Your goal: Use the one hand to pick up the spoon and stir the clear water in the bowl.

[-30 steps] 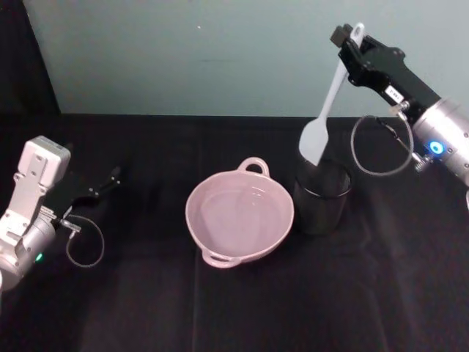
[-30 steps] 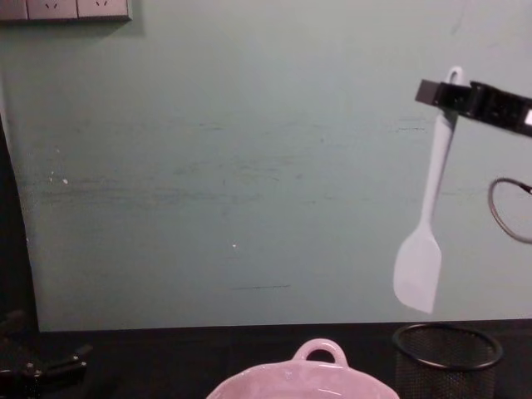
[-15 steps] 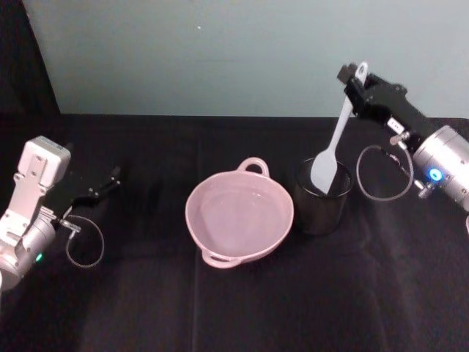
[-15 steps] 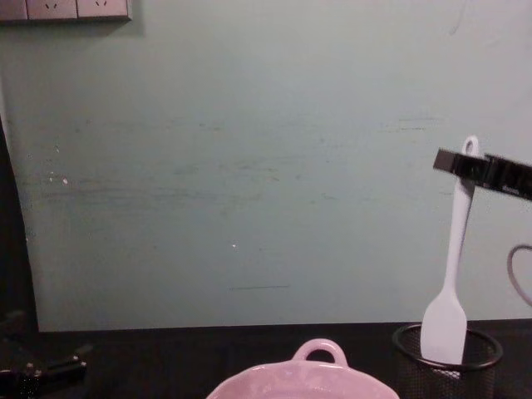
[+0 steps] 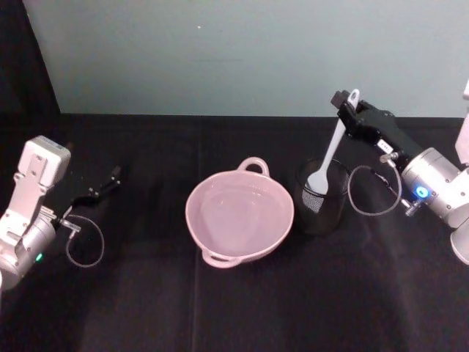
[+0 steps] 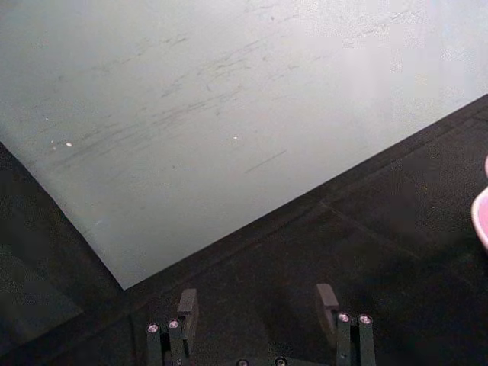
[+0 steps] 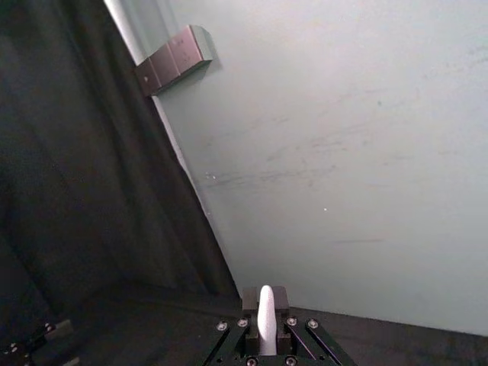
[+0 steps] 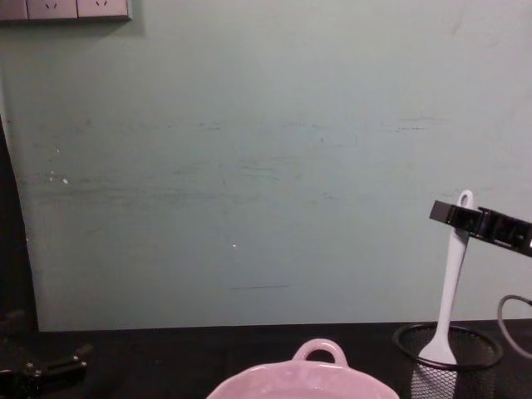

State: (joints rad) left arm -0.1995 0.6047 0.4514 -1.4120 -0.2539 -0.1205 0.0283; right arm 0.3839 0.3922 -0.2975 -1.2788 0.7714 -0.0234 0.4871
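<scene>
Overhead, a black cloth (image 5: 242, 308) covers the table, and a pale green wall (image 5: 242, 51) rises behind its far edge; a dark curtain (image 5: 26, 66) hangs at the robot's left, and a strip of wall sockets (image 8: 66, 9) sits high on the wall in the chest view. The bowl (image 5: 239, 215), pale pink with loop handles on its far and near rims, stands at the centre of the cloth, and the clear water (image 5: 238, 216) in it is barely distinguishable from the glaze. Just beside the bowl, on the robot's right, stands a black mesh cup (image 5: 322, 196). The spoon (image 5: 329, 152) stands nearly upright, its long axis leaning slightly, with the holed handle end uppermost and the broad blade pointing down inside the mesh cup. The right gripper (image 5: 347, 106), reaching in from the right edge, is clamped on the spoon's handle just below the hole; the right wrist view shows the white handle tip pinched between the fingers (image 7: 248, 301). The cup's rim rings the blade, and the cup stands between the gripper and the bowl. The left gripper (image 5: 102, 185) rests low over the cloth at the left, well apart from the bowl, its fingers (image 6: 187, 303) spread apart.
</scene>
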